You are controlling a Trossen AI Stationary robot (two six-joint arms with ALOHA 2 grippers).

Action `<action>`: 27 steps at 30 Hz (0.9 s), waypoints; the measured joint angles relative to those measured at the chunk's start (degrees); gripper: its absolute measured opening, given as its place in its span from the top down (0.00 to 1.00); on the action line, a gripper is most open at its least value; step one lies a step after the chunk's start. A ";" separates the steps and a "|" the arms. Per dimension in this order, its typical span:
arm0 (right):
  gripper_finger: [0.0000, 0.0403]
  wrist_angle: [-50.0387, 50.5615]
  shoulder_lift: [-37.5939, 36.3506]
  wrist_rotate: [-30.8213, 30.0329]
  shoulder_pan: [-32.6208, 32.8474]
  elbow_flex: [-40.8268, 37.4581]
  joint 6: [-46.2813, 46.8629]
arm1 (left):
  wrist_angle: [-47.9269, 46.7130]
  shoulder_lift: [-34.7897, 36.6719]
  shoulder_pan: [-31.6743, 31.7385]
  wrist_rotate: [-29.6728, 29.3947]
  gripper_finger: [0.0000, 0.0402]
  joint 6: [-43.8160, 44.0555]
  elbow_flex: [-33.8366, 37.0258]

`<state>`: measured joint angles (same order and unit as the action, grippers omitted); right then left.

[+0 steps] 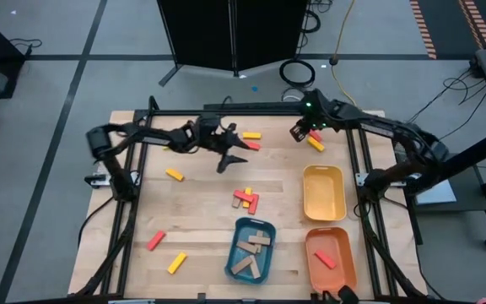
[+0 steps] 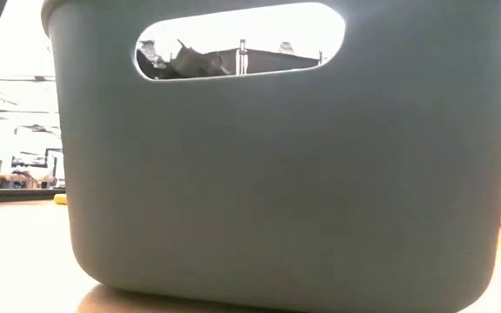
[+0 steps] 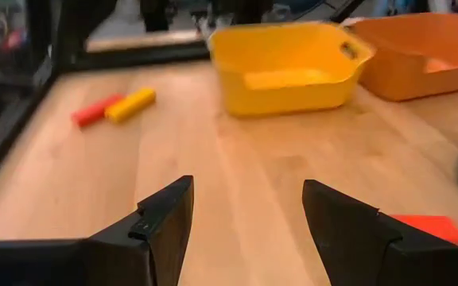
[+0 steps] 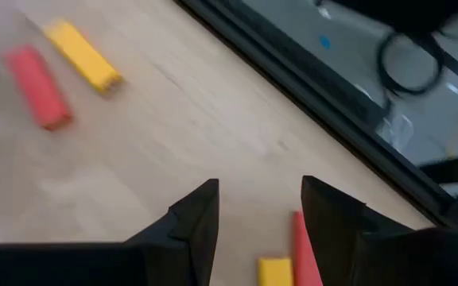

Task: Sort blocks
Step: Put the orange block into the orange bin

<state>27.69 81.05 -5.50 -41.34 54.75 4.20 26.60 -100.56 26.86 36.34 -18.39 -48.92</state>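
Note:
Small red and yellow blocks lie flat about the wooden table: a pair [image 1: 250,139] at the far middle, a pair [image 1: 315,141] at the far right, a cluster [image 1: 245,199] at the centre, and single ones [image 1: 174,175] [image 1: 156,241] [image 1: 176,263] on the left. Tan blocks [image 1: 254,247] lie in the blue tray. My left gripper [image 1: 233,159] [image 3: 245,218] hangs open above bare wood, between the far middle pair and the cluster. My right gripper [image 1: 299,132] [image 4: 259,210] is open above the table, just over the far right pair [image 4: 286,266].
Three trays stand on the table: blue [image 1: 231,253], which fills the low view [image 2: 277,174], at the near centre, yellow [image 1: 323,173] [image 3: 285,79] and orange [image 1: 344,253] [image 3: 420,56] with a red block [image 1: 325,258] at the right. A black frame rail [image 1: 268,108] [image 4: 308,103] runs along the far edge.

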 joint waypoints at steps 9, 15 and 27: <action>0.64 -6.11 -20.43 10.26 0.04 -14.83 -3.09 | -16.35 -10.87 -5.06 -9.76 0.42 2.71 -15.53; 0.64 -17.68 -33.08 20.45 2.18 -27.35 3.79 | -23.44 -11.23 -6.81 -17.73 0.42 4.76 -25.06; 0.64 -28.78 -40.56 25.57 4.33 -36.84 6.42 | -45.18 -12.43 -3.30 -18.61 0.42 2.62 -28.97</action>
<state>-1.09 40.49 20.06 -37.01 17.91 10.62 -18.58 -112.99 23.57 17.73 -15.77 -77.89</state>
